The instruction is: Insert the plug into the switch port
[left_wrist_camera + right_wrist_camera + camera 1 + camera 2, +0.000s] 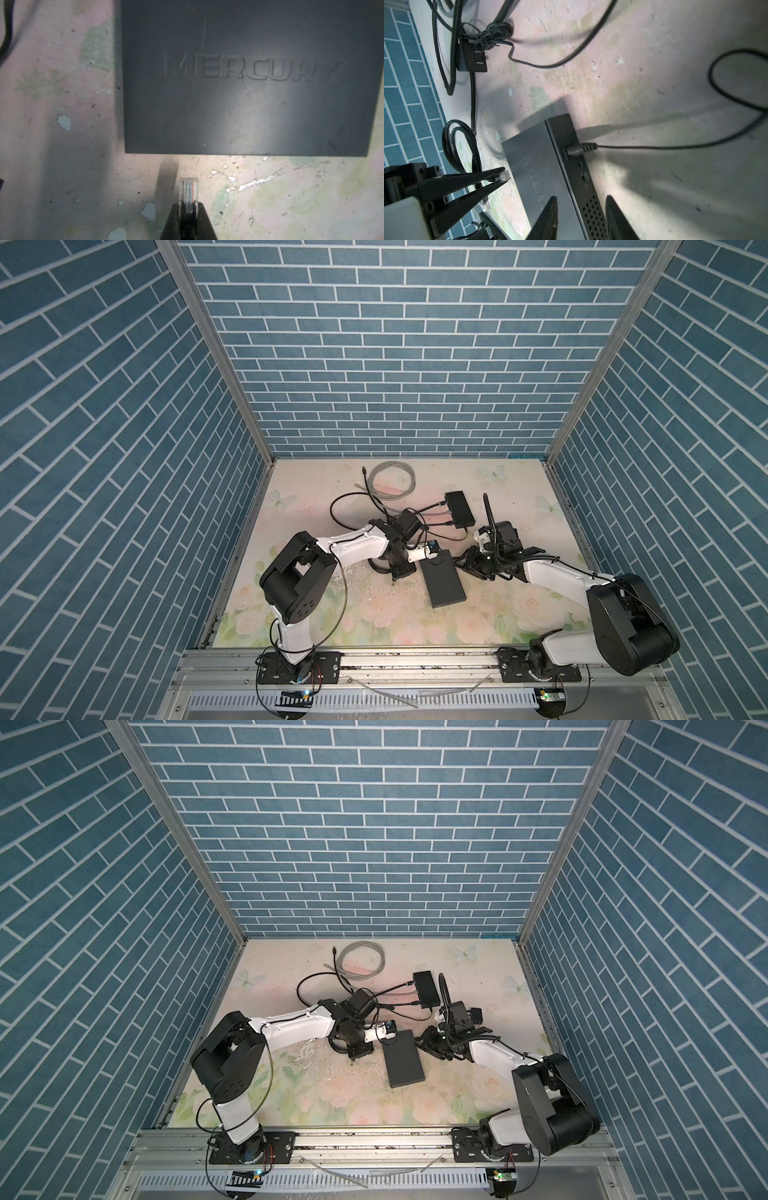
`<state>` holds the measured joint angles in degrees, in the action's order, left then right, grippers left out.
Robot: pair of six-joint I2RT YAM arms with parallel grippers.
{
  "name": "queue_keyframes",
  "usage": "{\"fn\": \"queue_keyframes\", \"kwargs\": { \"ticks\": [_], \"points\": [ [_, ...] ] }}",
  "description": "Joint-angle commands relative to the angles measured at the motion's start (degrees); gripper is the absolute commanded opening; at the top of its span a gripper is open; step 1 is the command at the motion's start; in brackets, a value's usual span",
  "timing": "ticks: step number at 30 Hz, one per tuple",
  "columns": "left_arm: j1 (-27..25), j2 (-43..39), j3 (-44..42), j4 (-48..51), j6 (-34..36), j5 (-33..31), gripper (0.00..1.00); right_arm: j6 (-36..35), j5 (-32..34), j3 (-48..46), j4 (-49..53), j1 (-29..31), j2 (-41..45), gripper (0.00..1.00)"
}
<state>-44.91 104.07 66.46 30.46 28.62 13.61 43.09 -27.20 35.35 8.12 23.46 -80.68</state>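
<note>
Left gripper (188, 204) clenches a clear Ethernet plug (189, 190) just beside the Mercury switch (249, 93). Right gripper (581, 197) straddles its edge; grip unclear.

Floral tabletop (478, 605), black switch (442, 583), smaller black box (460, 509), grey cable coil (391, 464)

The matte black rectangular switch (249, 114) carries the raised word MERCURY in the same black. The clear plastic plug (189, 190) shows thin blue, white and red wires inside. The surface (478, 626) is pale pink, printed with roses, green leaves and pale butterflies, and has white chipped spots. The walls (395, 364) have a blue brick pattern with white lines. The coiled round cable (392, 464) is light grey.
</note>
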Motion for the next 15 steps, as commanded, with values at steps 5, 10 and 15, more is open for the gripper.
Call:
{"fn": "queue_keyframes", "kwargs": {
  "ticks": [5, 10, 15],
  "points": [
    [-3.87, -0.23, -5.57, -9.79, -8.27, -6.75, 0.08, -7.37, -3.29, 6.36, 5.71, -1.51, -4.14, 0.41],
    [-4.67, 1.03, -6.68, -11.69, -9.80, -9.02, 0.08, -8.77, -5.47, 7.58, 5.94, -2.54, -6.17, 0.41],
    [-5.08, -1.54, -10.02, -15.43, -10.43, -8.40, 0.08, -11.50, -6.85, 8.44, 7.69, -2.55, -8.91, 0.41]
  ]
}}
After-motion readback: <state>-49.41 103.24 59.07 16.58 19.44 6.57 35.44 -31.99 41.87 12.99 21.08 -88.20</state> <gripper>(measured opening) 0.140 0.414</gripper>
